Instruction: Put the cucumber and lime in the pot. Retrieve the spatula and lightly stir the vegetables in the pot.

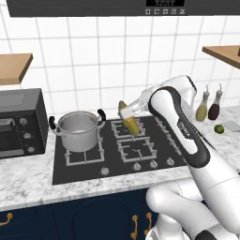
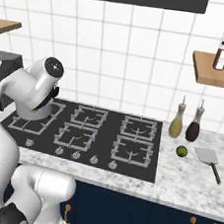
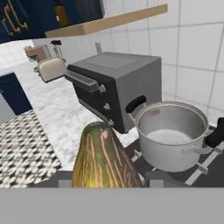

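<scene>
Carrying the cucumber (image 1: 129,119) pinched in the gripper (image 1: 132,112), the arm hangs over the middle of the stove, at centre frame in the left base view, with the pot (image 1: 78,131) to its left on the front left burner. The main risk, as I judge it, is a release short of the rim: the cucumber could strike the near black handle (image 1: 101,115) or the pot's edge, bounce onto the hob (image 1: 136,150) and roll off. It sticks out well past the fingertips, so a tilt of the hand may also let it slip. In the hand view the pot (image 3: 173,133) sits right of centre, open and apparently empty, just beside the black toaster oven (image 3: 113,85); swinging wide could clip that. The lime (image 2: 181,151) rests on the marble surface (image 2: 185,182) at right, below two bottles (image 2: 176,123), with the spatula (image 2: 210,160) beside it.
</scene>
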Available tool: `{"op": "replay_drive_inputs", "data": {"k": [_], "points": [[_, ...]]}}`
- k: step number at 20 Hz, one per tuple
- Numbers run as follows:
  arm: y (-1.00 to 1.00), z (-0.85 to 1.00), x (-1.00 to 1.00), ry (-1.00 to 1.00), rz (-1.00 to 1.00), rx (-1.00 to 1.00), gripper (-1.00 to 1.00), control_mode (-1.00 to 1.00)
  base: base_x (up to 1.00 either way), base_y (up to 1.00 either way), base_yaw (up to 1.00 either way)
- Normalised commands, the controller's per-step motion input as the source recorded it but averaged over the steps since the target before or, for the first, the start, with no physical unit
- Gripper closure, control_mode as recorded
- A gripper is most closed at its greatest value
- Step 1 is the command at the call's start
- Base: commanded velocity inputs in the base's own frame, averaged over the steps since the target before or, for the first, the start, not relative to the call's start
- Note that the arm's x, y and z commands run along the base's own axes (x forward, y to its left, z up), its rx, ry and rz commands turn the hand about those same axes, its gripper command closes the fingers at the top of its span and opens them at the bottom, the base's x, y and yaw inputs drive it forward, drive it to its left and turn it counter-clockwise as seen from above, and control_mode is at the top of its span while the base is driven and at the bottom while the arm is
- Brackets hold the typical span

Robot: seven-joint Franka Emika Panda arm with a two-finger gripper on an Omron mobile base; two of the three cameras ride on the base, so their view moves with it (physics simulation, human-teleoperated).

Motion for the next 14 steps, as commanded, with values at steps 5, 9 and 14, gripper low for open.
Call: {"op": "replay_drive_inputs", "data": {"k": [5, 9, 14], "points": [[1.00, 0.17, 0.12, -0.11, 0.06, 0.14, 1.00, -1.00, 0.00, 0.00, 0.00], [0.84, 0.01, 0.50, -0.09, 0.00, 0.05, 1.00, -1.00, 0.00, 0.00, 0.00], [0.25, 0.13, 0.74, -0.01, -0.01, 0.01, 1.00, -1.00, 0.00, 0.00, 0.00]]}}
